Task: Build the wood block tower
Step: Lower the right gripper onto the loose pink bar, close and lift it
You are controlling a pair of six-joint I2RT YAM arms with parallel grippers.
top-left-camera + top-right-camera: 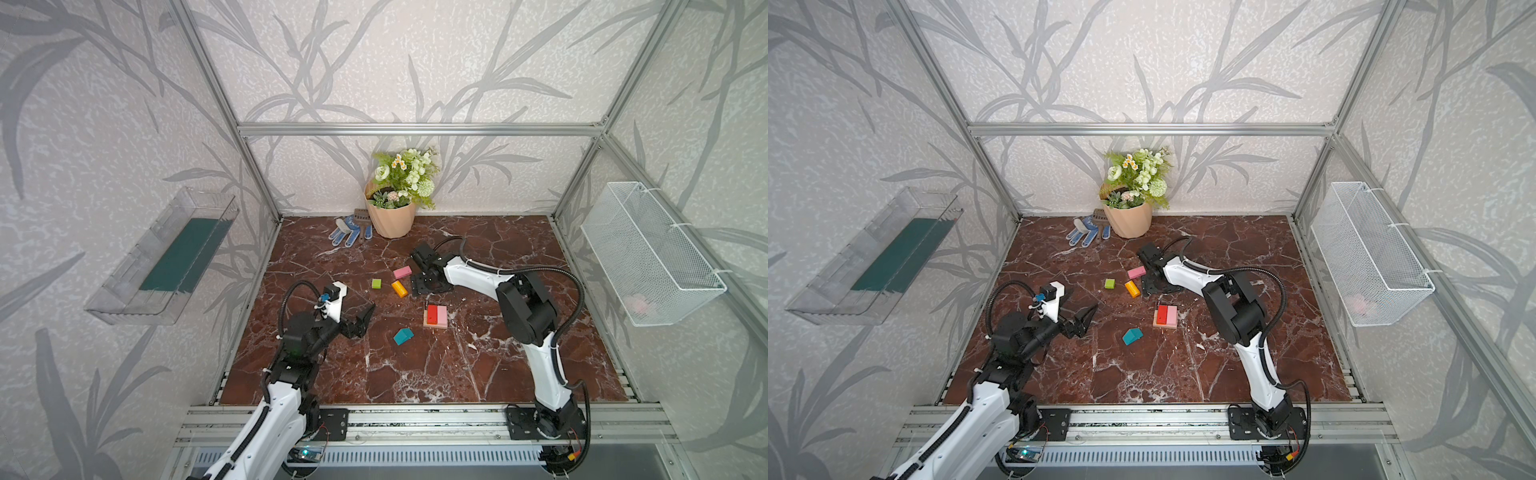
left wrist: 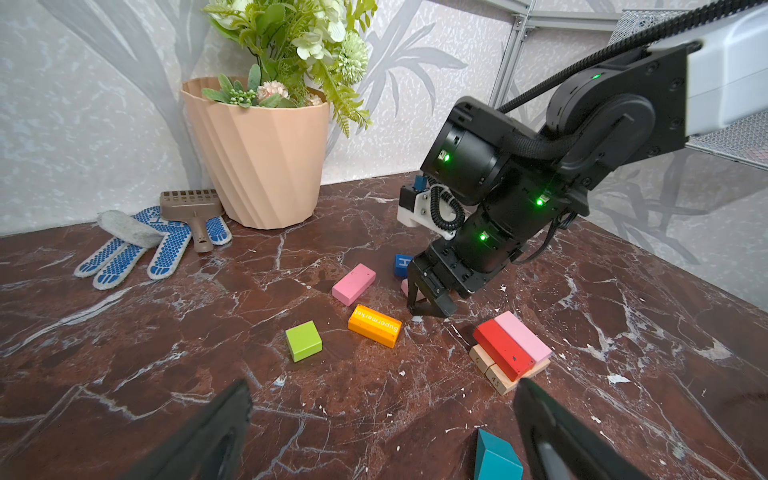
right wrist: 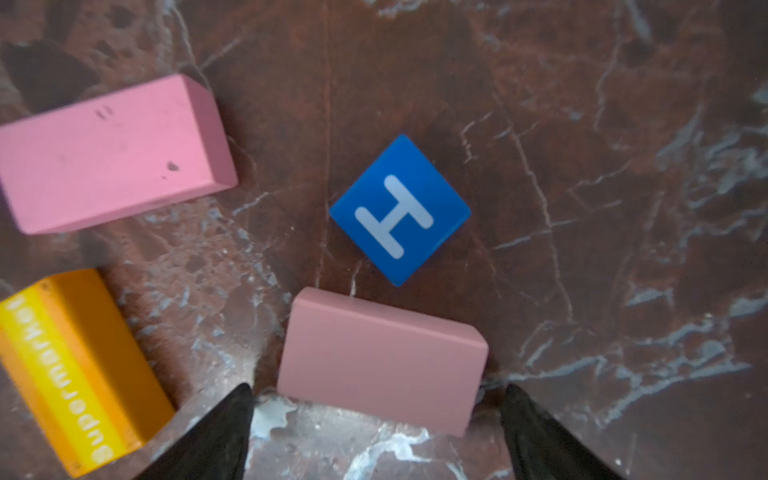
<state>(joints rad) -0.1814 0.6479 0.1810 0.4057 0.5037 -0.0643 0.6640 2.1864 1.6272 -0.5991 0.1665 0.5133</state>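
- Your right claw (image 3: 378, 390) is standing spread to either side of a matte pale-pink oblong (image 3: 380, 361), not pinching it.
- Your left claw (image 2: 382, 415) is hanging wide apart and empty at the left, over the marble-patterned table (image 1: 415, 374).
- The tower (image 1: 435, 316) is sitting right of centre: a plain tan base (image 2: 498, 378) carrying a glossy red oblong (image 2: 503, 349) and a pink oblong (image 2: 523, 336) side by side.
- The tan ends are showing small figures, and one seems to be reading "45".
- The blue cube (image 3: 400, 210) is showing a white "H", and the orange oblong (image 2: 375, 326) is reading "Supermarket".
- A bright-pink oblong (image 3: 112, 153) and a green cube (image 2: 303, 340) are lying loose, far-left of the tower.
- The teal piece (image 2: 496, 459) is being cut off by the left wrist view's edge.
- In both top views the right arm is hiding the blue cube.
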